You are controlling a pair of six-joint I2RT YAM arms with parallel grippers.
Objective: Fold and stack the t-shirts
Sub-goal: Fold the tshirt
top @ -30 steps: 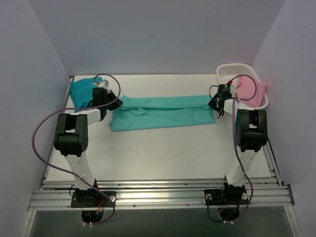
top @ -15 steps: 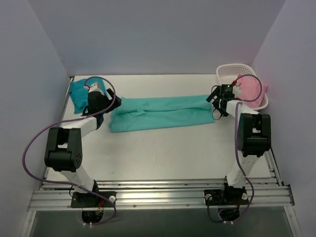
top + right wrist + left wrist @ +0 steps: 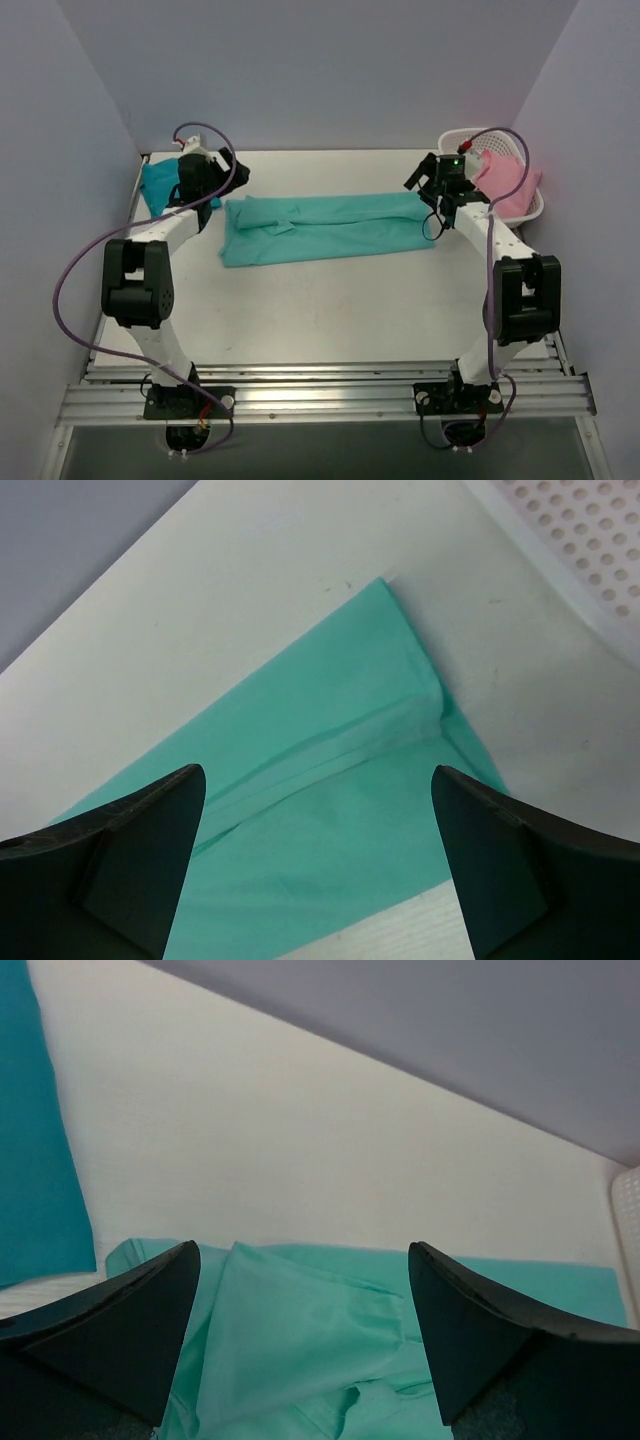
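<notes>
The mint-green t-shirt (image 3: 330,228) lies flat on the table (image 3: 330,310) as a long strip folded lengthwise, running left to right. My left gripper (image 3: 232,170) hangs open just above and behind its left end, with nothing between the fingers; the left wrist view shows the shirt (image 3: 320,1330) below the gripper (image 3: 302,1250). Over the strip's right end my right gripper (image 3: 425,182) is open and empty too, the shirt (image 3: 350,780) lying under the gripper (image 3: 318,772). The darker teal-blue t-shirt (image 3: 155,185) sits folded in the back left corner, and its edge (image 3: 30,1160) shows in the left wrist view.
A white perforated basket (image 3: 482,140) holding a pink cloth (image 3: 505,180) stands at the back right, close to my right arm; its wall (image 3: 580,550) shows in the right wrist view. Grey walls enclose the table on three sides.
Both grippers have opened and let go of the mint shirt's ends, then risen and drawn back toward the rear wall. The shirt has settled flat.
</notes>
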